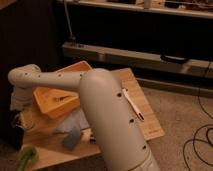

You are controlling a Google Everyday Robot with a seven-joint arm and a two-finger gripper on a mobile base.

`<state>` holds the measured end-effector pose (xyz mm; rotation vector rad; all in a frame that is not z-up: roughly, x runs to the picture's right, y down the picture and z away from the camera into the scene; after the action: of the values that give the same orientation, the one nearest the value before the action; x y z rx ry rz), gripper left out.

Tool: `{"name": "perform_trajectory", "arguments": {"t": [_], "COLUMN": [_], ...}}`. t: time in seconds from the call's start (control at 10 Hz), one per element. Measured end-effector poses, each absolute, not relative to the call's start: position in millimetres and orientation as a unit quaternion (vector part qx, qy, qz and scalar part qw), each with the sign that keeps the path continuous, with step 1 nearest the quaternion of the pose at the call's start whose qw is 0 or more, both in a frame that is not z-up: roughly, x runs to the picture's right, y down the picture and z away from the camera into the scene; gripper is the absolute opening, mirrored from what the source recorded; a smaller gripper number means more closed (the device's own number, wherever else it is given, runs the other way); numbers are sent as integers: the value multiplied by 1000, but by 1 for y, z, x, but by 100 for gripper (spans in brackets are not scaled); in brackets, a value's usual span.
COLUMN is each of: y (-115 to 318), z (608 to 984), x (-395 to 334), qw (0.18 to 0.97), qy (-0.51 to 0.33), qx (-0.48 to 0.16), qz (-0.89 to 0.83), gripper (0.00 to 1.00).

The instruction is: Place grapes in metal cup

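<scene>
My pale arm (107,115) fills the middle of the camera view and reaches left over a wooden table (147,122). Its wrist (22,82) bends down at the table's left edge. The gripper (19,119) hangs below the wrist in dim light, low over the table's left side. The metal cup is visible beside the gripper, but the grapes are not; the arm or the dark area at the left may hide them.
An orange box-like tray (55,97) lies on the table beside the wrist. A grey cloth (75,125) and a small grey-blue object (71,140) lie in front of it. A green thing (26,157) sits at the front left corner. Cables (200,142) lie on the floor at right.
</scene>
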<state>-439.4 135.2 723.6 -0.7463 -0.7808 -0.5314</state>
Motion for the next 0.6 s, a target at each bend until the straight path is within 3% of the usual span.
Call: {"name": "perform_trajectory", "arguments": {"t": [0.1,0.4,0.6], "y": [135,136,137], "z": [724,727,729], "x": [-439,-439,-439], "qw": [825,825,826], "qy": [-367,-365,-363], "qx": [-351,-352,-354], "qz": [-249,-249,-247], "gripper": [76,45,40]}}
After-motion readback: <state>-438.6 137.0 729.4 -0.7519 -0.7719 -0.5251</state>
